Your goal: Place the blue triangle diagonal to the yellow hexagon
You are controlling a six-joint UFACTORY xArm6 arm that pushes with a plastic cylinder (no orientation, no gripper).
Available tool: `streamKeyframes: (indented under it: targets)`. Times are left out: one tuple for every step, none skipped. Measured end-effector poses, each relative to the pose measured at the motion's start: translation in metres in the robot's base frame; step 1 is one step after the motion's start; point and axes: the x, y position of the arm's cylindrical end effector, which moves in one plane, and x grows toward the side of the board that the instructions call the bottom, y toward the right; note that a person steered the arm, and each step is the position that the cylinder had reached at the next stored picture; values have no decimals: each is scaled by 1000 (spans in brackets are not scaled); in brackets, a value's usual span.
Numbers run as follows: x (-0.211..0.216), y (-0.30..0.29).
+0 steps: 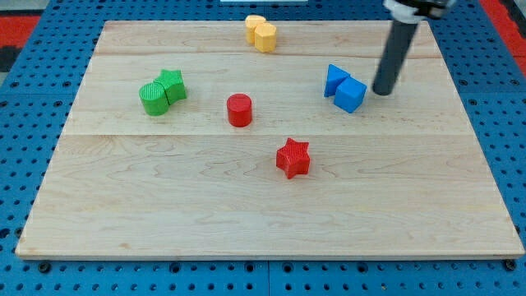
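Note:
The blue triangle [335,79] sits at the board's upper right, touching a blue cube [351,95] on its lower right side. The yellow hexagon [265,38] is at the view's top centre, touching a second yellow block [255,26] behind it. My tip [383,91] stands on the board just right of the blue cube, a small gap away, and right of the blue triangle. The dark rod rises from it toward the view's top right.
A green cylinder [153,99] and a green star [172,85] touch each other at the left. A red cylinder [239,110] stands near the centre. A red star [292,158] lies below the centre. The wooden board [263,222] rests on a blue pegboard.

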Motion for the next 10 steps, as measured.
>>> streamKeyframes:
  targets:
    - [3,-62]
    - [33,-77]
    - [43,-68]
    - [50,-20]
    - [10,-8]
    - [-5,-6]
    - [-30,-45]
    - [-9,-58]
    - [1,-97]
    - [7,-140]
